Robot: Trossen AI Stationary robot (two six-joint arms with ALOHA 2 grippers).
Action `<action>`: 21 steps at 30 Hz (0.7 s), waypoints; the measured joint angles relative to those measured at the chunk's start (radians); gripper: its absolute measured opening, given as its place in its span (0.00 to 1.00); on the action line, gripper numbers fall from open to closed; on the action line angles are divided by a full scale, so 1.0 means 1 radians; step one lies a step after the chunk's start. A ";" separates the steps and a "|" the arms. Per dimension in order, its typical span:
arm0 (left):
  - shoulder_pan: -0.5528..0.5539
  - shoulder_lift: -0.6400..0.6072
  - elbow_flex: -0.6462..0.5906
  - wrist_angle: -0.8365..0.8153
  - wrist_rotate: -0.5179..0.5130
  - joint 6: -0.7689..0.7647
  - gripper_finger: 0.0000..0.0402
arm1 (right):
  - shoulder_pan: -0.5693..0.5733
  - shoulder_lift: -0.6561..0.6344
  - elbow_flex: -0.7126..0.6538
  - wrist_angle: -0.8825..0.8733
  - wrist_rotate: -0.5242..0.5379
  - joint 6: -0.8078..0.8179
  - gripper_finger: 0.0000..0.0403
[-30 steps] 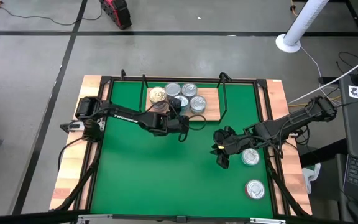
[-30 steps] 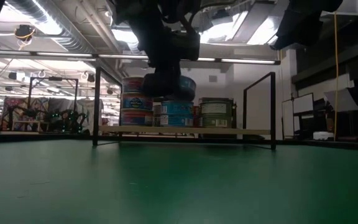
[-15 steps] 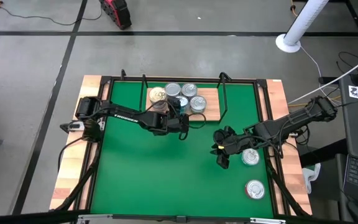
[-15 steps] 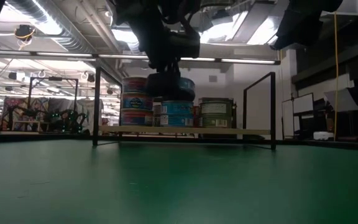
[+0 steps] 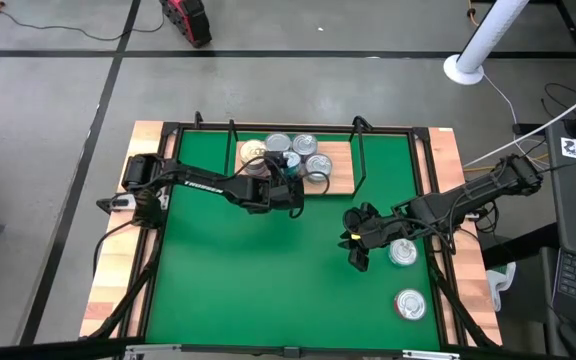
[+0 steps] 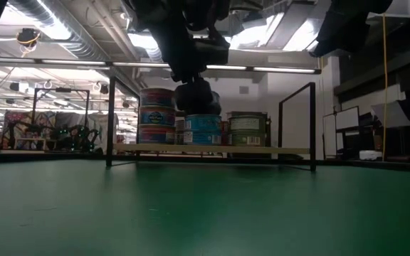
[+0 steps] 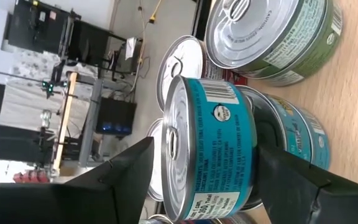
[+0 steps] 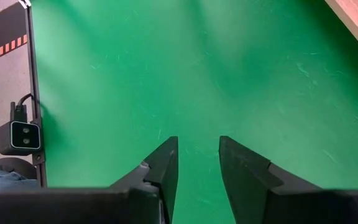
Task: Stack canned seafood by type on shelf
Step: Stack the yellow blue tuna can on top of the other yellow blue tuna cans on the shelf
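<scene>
Two tins (image 5: 403, 252) off the shelf (image 5: 342, 172)

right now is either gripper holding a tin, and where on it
Neither holds one. The left gripper is open, its fingers either side of a teal tin stacked on the shelf. The right gripper is empty.

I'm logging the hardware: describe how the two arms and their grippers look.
Both arms are dark, slim and jointed. The left arm carries white lettering; a black cable trails by its base. The left gripper and right gripper have flat, black, wedge-shaped fingers. A yellow spot marks the right wrist.
</scene>
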 joint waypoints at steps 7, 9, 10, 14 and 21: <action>-0.021 0.000 0.000 0.000 0.000 0.054 0.63 | 0.000 0.000 0.000 0.000 0.000 0.000 0.29; -0.024 0.000 0.000 0.000 0.002 0.077 0.63 | 0.000 0.000 0.000 0.000 0.000 0.000 0.29; -0.026 0.000 0.000 0.000 0.011 0.085 0.63 | 0.000 0.000 0.000 0.000 -0.001 0.000 0.29; -0.025 -0.017 0.000 -0.001 0.085 0.110 0.63 | 0.000 0.000 0.000 0.000 -0.001 0.000 0.29; -0.018 -0.056 0.000 -0.003 0.172 0.107 0.63 | 0.000 0.000 0.000 -0.002 -0.001 0.000 0.29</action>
